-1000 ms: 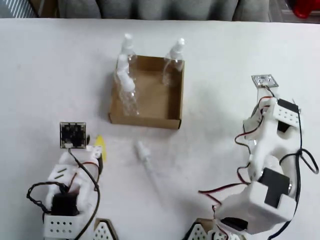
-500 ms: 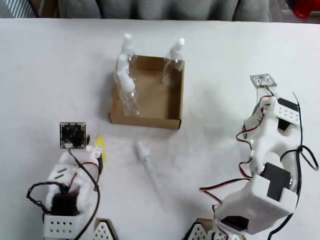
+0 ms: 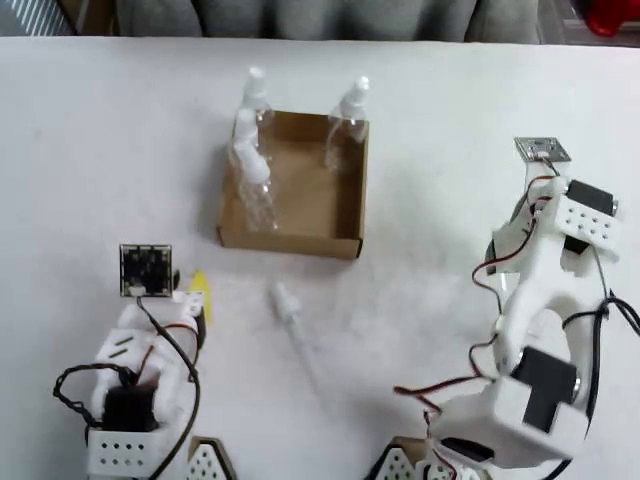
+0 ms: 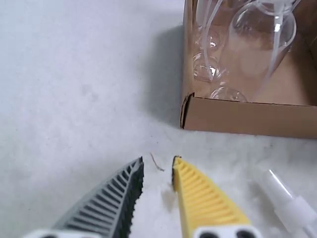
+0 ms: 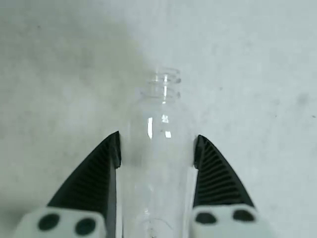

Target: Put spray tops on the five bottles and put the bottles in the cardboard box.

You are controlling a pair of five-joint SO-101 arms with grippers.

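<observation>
The cardboard box stands mid-table with several clear bottles upright in it, each with a white spray top. In the left wrist view the box corner and bottle bases lie ahead. A loose spray top with its tube lies on the table in front of the box, also beside my left gripper. My left gripper rests low at the near left, a narrow gap between its fingers, nothing in it. My right gripper is shut on a topless clear bottle; the right arm covers it from above.
White table all round, with open room between the box and the right arm. The table's far edge runs along the back, with grey furniture behind. Red and black wires hang from the right arm.
The right arm's wrist has swung a little to the right and away from me. The left arm, box and loose spray top have not moved.
</observation>
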